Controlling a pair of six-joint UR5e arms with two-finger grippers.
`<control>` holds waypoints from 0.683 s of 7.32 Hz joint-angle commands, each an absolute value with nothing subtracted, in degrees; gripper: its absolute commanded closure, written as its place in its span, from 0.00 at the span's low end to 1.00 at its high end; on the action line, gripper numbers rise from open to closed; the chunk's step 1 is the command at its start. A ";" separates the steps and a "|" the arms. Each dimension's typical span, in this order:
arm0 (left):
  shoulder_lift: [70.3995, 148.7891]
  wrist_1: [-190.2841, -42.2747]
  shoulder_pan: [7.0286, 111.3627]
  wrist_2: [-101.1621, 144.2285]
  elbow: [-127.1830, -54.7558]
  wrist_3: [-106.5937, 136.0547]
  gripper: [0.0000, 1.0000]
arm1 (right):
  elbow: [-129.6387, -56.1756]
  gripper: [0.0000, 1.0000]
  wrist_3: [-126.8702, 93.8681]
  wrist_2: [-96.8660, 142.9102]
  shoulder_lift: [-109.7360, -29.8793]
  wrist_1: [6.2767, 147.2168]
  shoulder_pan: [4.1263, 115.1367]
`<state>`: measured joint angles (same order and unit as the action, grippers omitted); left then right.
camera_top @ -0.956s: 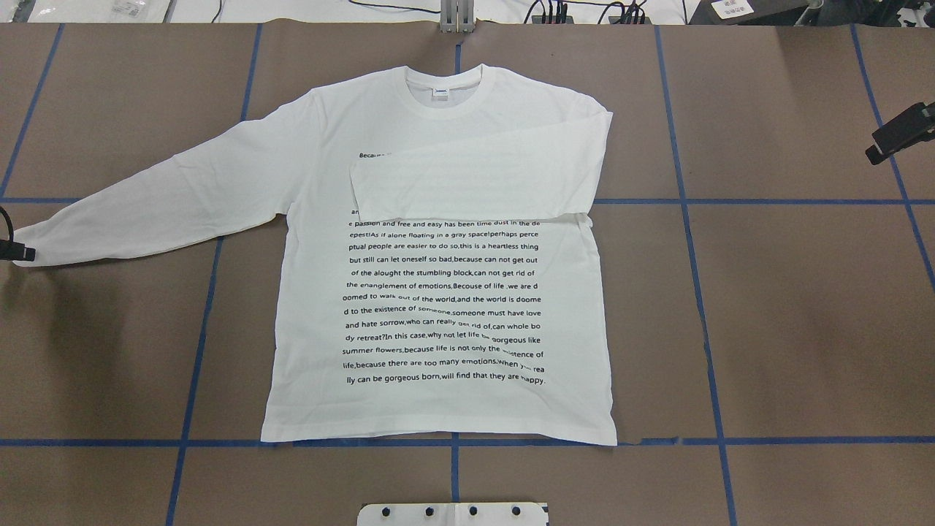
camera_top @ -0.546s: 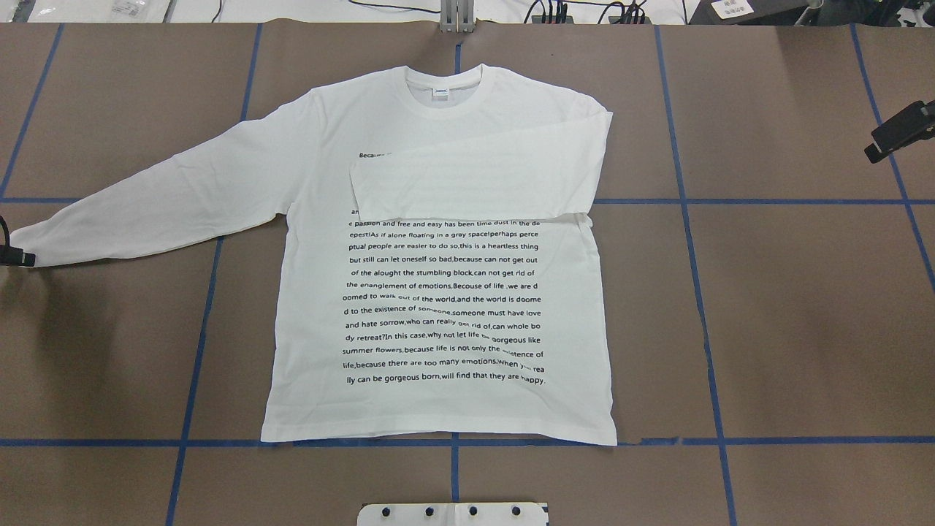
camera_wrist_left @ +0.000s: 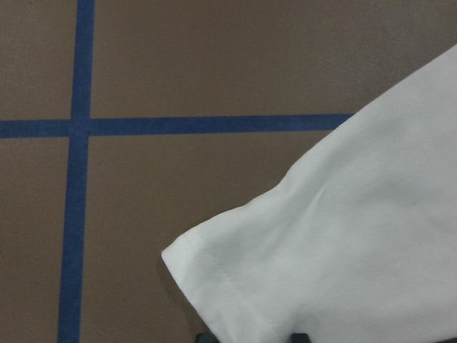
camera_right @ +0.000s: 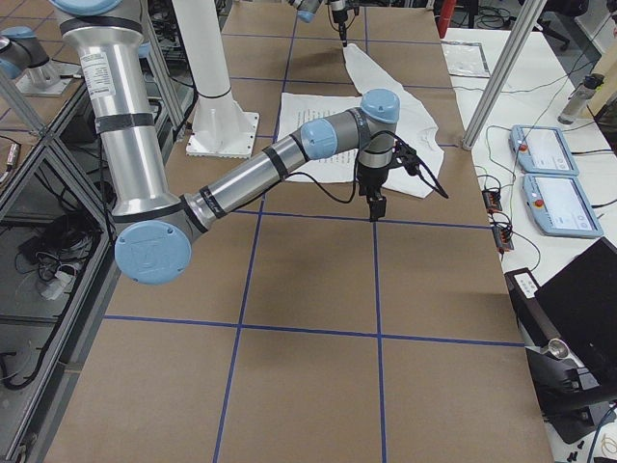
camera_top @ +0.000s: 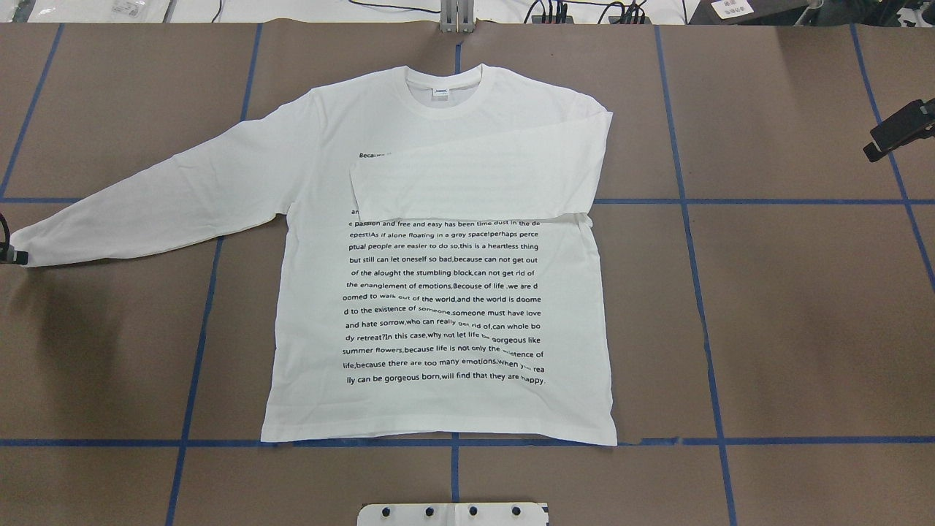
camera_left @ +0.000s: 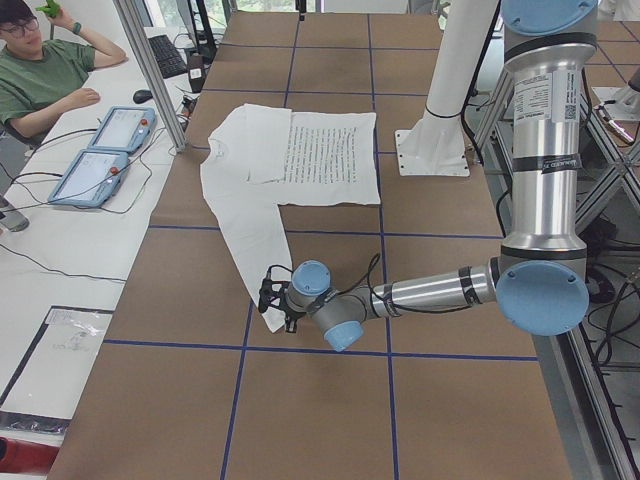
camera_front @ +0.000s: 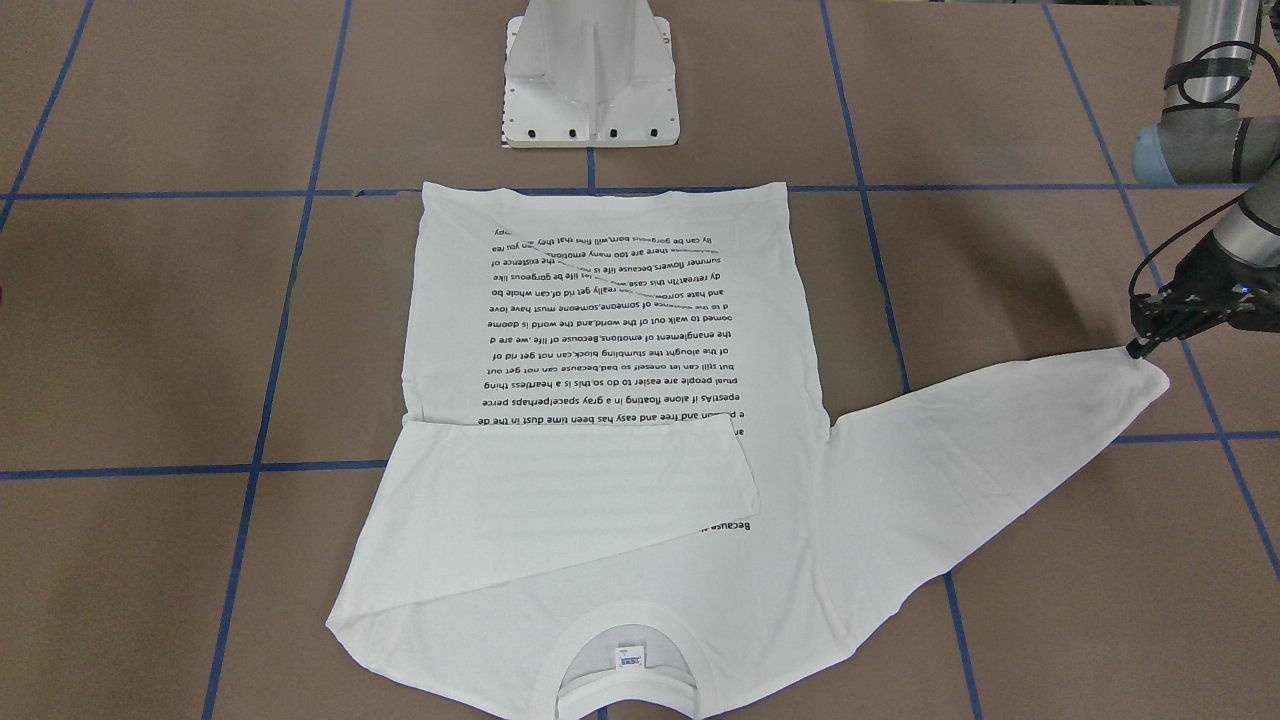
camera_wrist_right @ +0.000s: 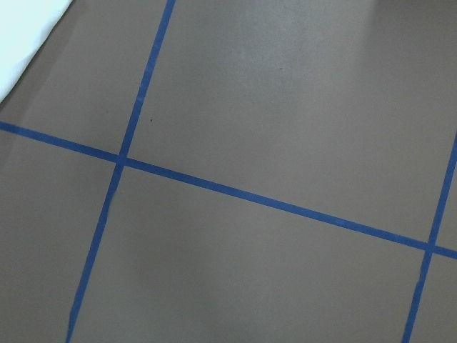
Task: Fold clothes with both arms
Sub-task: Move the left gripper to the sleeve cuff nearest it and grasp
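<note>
Flat on the brown tabletop (camera_top: 767, 329), text side up: white long-sleeved cotton T-shirt (camera_top: 438, 292), one sleeve folded across its chest. The left black two-finger gripper (camera_front: 1137, 348) is pinched closed on the outstretched sleeve's cuff (camera_wrist_left: 214, 279). The right black two-finger gripper (camera_top: 871, 153) hangs empty, well apart; it is fully open.

The T-shirt (camera_top: 438, 307) is viewed from over its hem in the overhead view and, steeply, from over its collar in the front-facing view. The side views look along the table (camera_left: 320, 400) from beyond either sleeve. The shirt is shared by these four. Its outstretched cuff (camera_wrist_left: 214, 264) is framed closely by the left wrist camera; mostly bare table off its other side by the right.
</note>
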<state>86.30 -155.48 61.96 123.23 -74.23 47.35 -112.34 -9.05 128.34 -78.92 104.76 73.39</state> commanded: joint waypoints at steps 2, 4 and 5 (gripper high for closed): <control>87.62 -155.66 62.05 129.86 -77.67 47.11 1.00 | -112.50 0.00 -9.14 128.93 -78.84 104.77 73.39; 91.90 -153.83 63.80 130.43 -81.64 47.72 1.00 | -112.59 0.00 -9.14 129.11 -79.01 104.77 73.39; 95.67 -147.37 65.98 131.56 -83.04 47.72 1.00 | -112.50 0.00 -9.14 129.11 -79.10 104.77 73.39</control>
